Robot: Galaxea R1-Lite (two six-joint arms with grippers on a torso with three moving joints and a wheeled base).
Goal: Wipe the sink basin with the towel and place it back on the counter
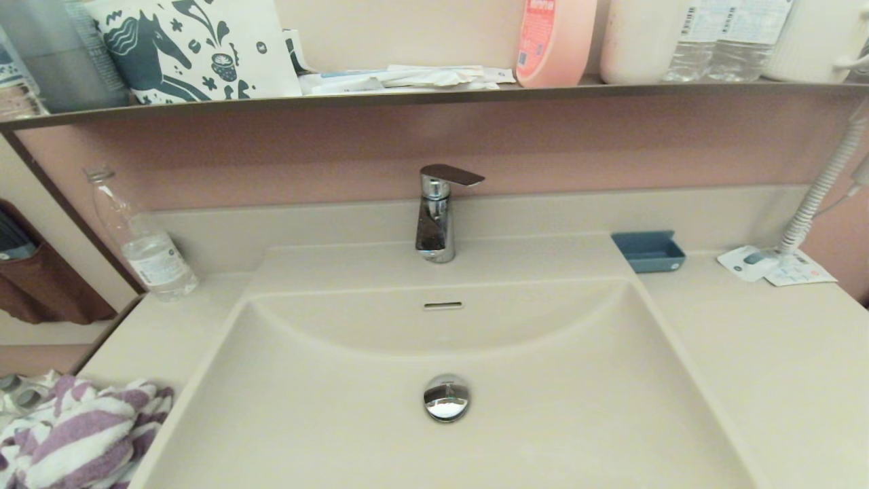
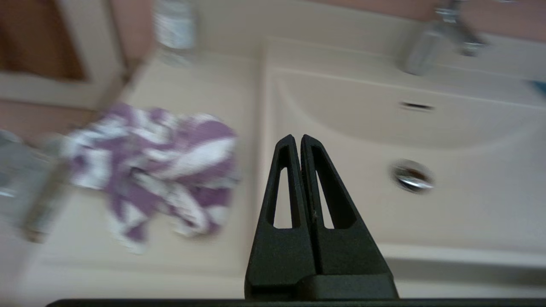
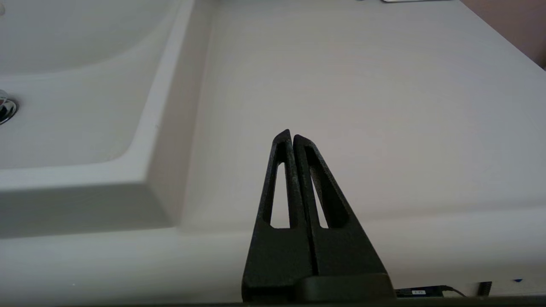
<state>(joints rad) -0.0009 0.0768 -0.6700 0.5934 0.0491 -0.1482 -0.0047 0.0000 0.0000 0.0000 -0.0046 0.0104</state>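
— Nearest: left gripper (image 2: 297, 137), jaws pressed together, empty, above the sink basin (image 1: 516, 414); right gripper (image 3: 289, 133) likewise, over the counter (image 1: 767, 367).
— Towel (image 1: 81, 435) at eight o'clock, bunched; risks snagging, dragging unevenly.

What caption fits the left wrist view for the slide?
Left gripper, fingers shut and empty, above the sink basin edge, striped towel crumpled on the counter beside it.

Crumpled purple-and-white striped towel (image 1: 81, 435) lies on counter (image 1: 760, 353) left of sink basin (image 1: 543, 421).
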